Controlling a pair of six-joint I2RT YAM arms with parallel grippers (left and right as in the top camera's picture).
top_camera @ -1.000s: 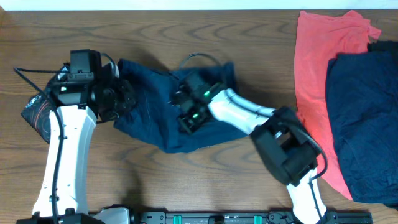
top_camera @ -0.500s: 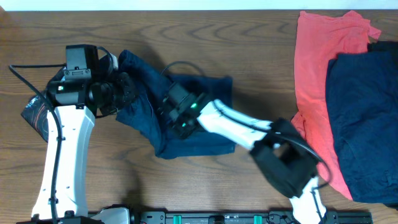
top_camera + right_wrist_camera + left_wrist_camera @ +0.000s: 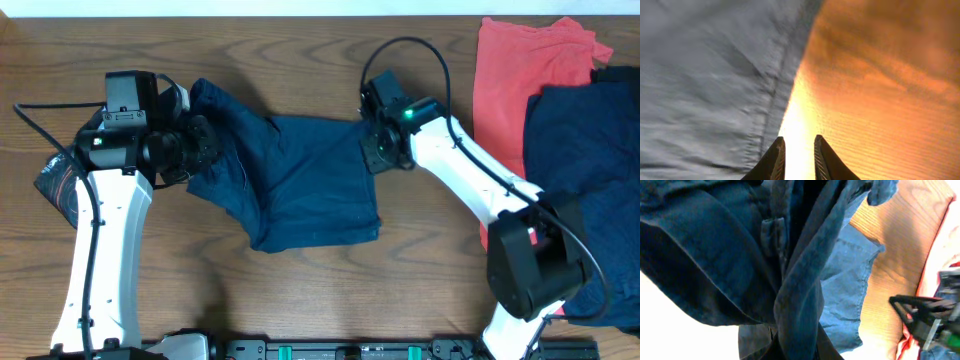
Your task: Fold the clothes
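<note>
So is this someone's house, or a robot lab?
Most likely a robot lab or test bench, not a home: two white robot arms work at a brown wooden table, with a dark blue garment and a coral-red cloth laid out for folding practice.

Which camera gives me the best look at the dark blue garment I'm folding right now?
Overhead. It shows most of the dark blue garment, one end held up by the left gripper and the rest on the table. Left wrist shows hanging folds up close, with the flat part of the garment beyond; right wrist shows just a blurred hemmed edge beside bare wood.
</note>
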